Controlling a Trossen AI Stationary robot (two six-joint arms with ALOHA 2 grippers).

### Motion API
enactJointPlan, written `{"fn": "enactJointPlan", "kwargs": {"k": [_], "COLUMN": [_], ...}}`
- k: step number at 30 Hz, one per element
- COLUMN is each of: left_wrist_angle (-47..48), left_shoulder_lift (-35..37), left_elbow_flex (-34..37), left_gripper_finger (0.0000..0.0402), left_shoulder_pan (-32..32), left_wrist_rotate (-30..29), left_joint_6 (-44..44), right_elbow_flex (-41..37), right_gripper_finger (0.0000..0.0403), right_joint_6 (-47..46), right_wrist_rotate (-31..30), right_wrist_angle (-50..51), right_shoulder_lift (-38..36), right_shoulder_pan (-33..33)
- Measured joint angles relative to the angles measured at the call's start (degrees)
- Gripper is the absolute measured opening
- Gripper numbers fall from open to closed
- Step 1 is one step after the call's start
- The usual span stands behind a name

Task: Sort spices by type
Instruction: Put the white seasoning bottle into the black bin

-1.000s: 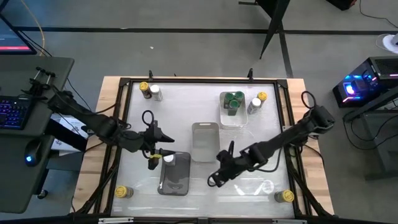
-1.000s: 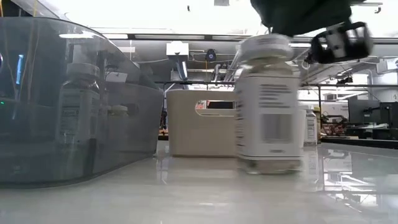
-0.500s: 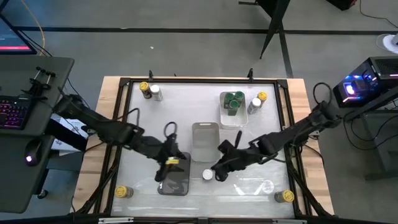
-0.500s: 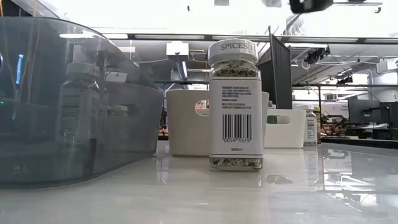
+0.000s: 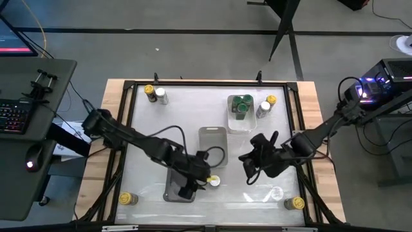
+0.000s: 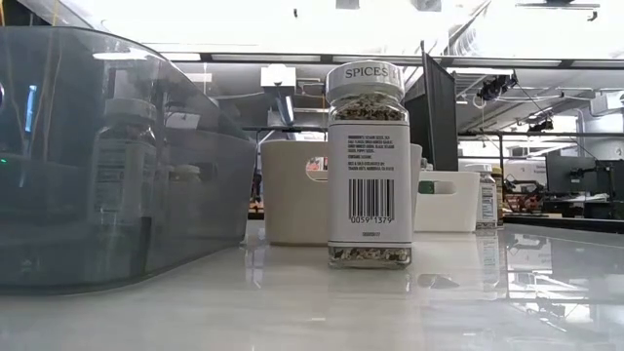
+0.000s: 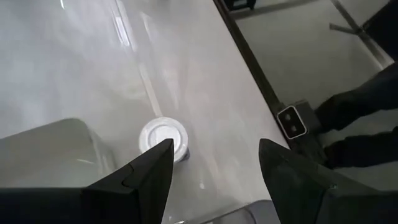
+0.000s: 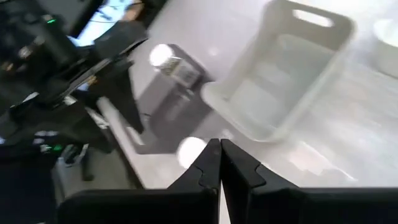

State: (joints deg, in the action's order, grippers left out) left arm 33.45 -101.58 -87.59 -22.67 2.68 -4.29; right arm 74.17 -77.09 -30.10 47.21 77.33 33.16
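The left tool, fingers spread wide and empty, hovers just beside the grey tray. A white-lidded spice jar stands upright on the tabletop beside it. I judge that jar is next: close on it. The right tool hangs nearby, fingers pressed together.

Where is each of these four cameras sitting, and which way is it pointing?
High view: above the table, looking straight down; both arms show.
Low view: at tabletop height, facing the white-lidded spice jar and the room; no arm shows.
Left wrist view: looks past the open left gripper at that jar.
Right wrist view: looks past the shut right gripper at the white tray.
Shared: all four show that jar.
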Motion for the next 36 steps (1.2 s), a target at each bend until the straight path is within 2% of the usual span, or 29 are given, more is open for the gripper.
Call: {"fn": "enactJointPlan", "kwargs": {"k": [5, 13, 20, 27, 36], "left_wrist_angle": [-0.03, -2.49, -4.49, -6.6, -7.94], "left_shoulder_lift": [-3.48, -4.98, -6.03, -9.49, -11.69], "left_elbow_flex": [-0.3, -0.31, -0.31, -0.29, -0.31], "left_gripper_finger": [0.0223, 0.0223, 0.0227, 0.0244, 0.0253], "left_shoulder_pan": [-0.18, 2.22, 3.69, 3.93, 3.8], "left_wrist_rotate": [-0.33, -1.92, 1.04, 1.16, -2.63], "left_joint_6": [-0.03, -3.25, -4.58, -6.54, -6.62], "right_elbow_flex": [0.0, 0.0, 0.0, 0.0, 0.0], "right_gripper_finger": [0.0, 0.0, 0.0, 0.0, 0.0], "right_joint_6": [-3.92, -4.1, -4.1, -4.1, -4.54], "right_wrist_rotate": [-1.71, -4.26, -4.42, -4.43, -4.2], "right_wrist_angle": [5.68, 6.9, 8.34, 8.98, 9.17], "right_shoulder_lift": [0.09, 0.08, 0.08, 0.08, 0.78], "right_shoulder_pan": [1.82, 3.22, 3.22, 3.22, 3.22]}}
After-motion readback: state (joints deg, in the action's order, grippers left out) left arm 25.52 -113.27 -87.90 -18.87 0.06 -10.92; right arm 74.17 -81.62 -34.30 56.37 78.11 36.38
